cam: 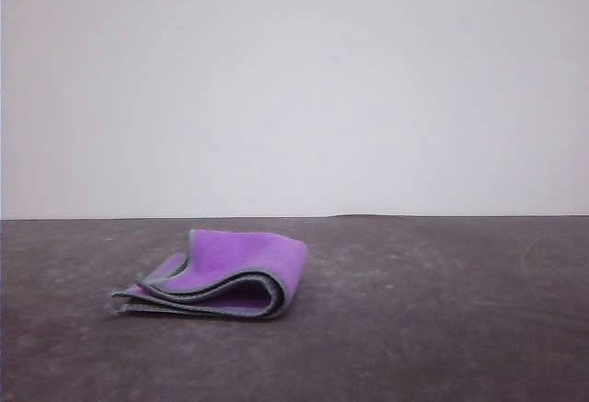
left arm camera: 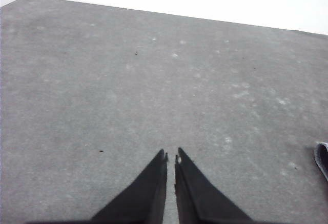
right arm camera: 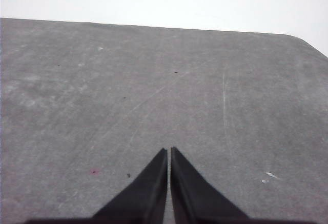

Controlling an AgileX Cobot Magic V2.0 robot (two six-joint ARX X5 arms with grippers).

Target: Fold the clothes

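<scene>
- Off to our left hand's (left arm camera: 170,157) side lies the folded cloth (cam: 221,273), only its edge visible, so this hand is nearer.
- Both hands, right (right arm camera: 169,152) included, are closed, empty, above bare counter (right arm camera: 154,80).

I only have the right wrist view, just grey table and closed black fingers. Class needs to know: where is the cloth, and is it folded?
Observer: In the front view the cloth lies folded on the table, left of centre, purple face outward.
Operator: Is anything holding it?
Observer: No. The left gripper is shut over bare table, holding nothing.
Operator: Is the left arm close to it?
Observer: Its wrist camera catches a grey stitched cloth edge at the frame's side.
</scene>
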